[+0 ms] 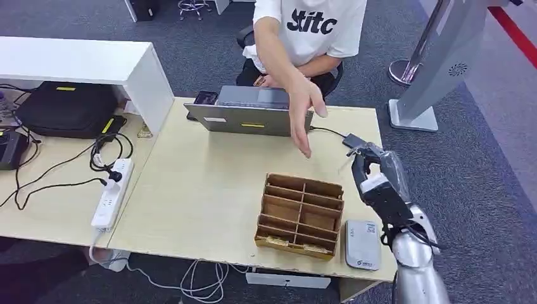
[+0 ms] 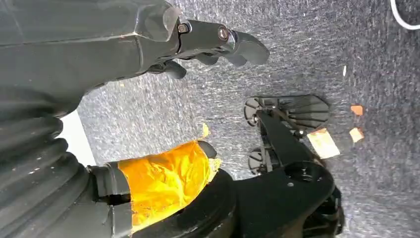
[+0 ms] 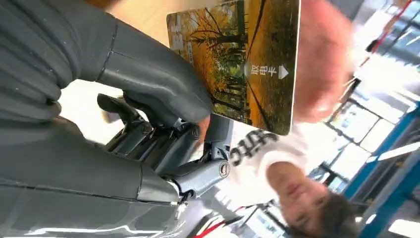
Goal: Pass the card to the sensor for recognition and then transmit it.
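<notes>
Card [image 3: 242, 59], printed with autumn trees, pinched between the thick grey thumb and the darker fingers [image 3: 208, 134] of the right hand [image 1: 373, 174], raised over the right edge of the table [image 1: 196, 183]. In the head view the card itself is too thin and blurred to pick out. Nearest on the table, just below that hand, a grey sensor [image 1: 362, 244] lies flat at the front right corner. Just beside it to the left, a brown cardboard organizer [image 1: 299, 215] with open compartments. Left hand [image 2: 218, 42] hangs low over grey carpet, fingers wide open, holding nothing. Farther back, a grey laptop [image 1: 250, 114] stands at the far table edge, a cable running from its right side. A person in a white printed shirt sits behind it, one hand [image 1: 304, 104] reaching down over the table toward the raised card, not touching it. Far left: white power strip [image 1: 113, 193] with black cables, black bag [image 1: 66, 107] under a white shelf [image 1: 82, 63].
</notes>
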